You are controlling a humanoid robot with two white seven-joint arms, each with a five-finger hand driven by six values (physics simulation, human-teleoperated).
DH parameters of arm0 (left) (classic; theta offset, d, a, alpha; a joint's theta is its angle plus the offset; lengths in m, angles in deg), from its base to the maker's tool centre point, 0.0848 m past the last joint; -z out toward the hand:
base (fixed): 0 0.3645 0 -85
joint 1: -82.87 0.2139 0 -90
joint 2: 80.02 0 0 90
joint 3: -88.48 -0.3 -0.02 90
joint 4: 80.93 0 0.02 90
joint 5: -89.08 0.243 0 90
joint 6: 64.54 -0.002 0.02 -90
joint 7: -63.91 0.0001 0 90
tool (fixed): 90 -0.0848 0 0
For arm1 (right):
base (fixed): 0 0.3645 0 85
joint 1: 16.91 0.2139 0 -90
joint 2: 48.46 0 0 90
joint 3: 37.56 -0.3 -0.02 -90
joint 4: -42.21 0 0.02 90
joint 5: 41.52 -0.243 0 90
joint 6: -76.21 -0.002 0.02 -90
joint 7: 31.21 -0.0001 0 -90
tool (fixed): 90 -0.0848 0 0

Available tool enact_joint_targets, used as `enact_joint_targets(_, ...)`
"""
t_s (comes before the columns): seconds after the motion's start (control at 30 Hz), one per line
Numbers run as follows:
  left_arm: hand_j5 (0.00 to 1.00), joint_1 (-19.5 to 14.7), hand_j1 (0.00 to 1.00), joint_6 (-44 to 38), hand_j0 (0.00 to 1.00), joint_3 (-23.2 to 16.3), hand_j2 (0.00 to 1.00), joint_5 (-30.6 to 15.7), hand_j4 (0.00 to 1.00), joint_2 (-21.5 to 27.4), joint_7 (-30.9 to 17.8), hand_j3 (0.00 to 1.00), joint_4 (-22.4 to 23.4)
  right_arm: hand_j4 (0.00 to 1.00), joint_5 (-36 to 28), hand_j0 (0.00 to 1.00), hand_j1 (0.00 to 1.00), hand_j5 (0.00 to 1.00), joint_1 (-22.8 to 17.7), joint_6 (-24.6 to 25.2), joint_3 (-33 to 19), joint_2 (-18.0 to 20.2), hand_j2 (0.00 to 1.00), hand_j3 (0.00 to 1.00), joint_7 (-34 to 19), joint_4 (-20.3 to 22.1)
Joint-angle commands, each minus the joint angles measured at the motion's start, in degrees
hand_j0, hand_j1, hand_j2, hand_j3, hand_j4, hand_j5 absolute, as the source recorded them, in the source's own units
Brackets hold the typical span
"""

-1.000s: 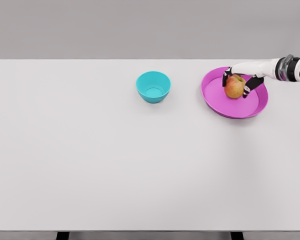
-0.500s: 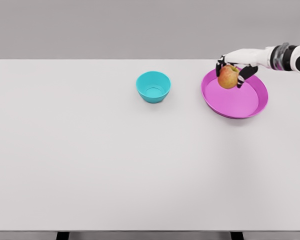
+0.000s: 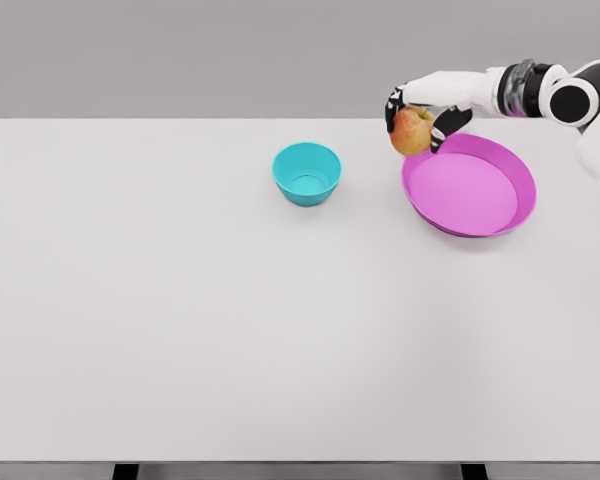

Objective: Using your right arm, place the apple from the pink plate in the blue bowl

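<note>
The right robot hand (image 3: 420,113) comes in from the tabletop's far right, its dark-tipped fingers curled around the apple (image 3: 411,131), a round, smooth fruit, red shading to yellow-green. The apple hangs in the air just past the left rim of the pink plate (image 3: 510,205), a shallow glossy round dish near the far edge. The blue bowl (image 3: 306,174), a small rounded teal cup, sits to the left on the plain matte white tabletop (image 3: 230,320).

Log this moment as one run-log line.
phase: carry | right hand: shut on apple, lifted past plate left rim | bowl: empty, to the left | left arm: out of view
</note>
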Motion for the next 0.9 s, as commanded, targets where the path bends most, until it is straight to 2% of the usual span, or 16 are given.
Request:
enact_joint_targets(0.0,1.00,0.0,1.00,0.0,1.00,0.0,1.00,0.0,1.00,0.0,0.0,1.00,0.0,0.35,-0.4,0.35,0.35,0.35,0.1,0.2,0.0,-1.6,0.35,0.35,-0.1,0.1)
enact_joint_targets(0.5,1.00,0.0,1.00,0.0,1.00,0.0,1.00,0.0,1.00,0.0,0.0,1.00,0.0,0.35,-0.1,0.35,0.35,0.35,1.7,0.1,0.4,-8.3,0.35,0.35,-0.1,2.4)
enact_joint_targets(0.63,1.00,0.0,1.00,0.0,1.00,0.0,1.00,0.0,1.00,0.0,0.0,1.00,0.0,0.35,0.0,0.35,0.35,0.35,1.8,0.3,1.7,-10.8,0.35,0.35,-0.1,2.3)
enact_joint_targets(0.87,1.00,0.0,1.00,0.0,1.00,0.0,1.00,0.0,1.00,0.0,0.0,1.00,0.0,0.36,1.3,0.36,0.36,0.36,1.7,0.6,3.5,-13.0,0.36,0.36,-0.1,1.4)
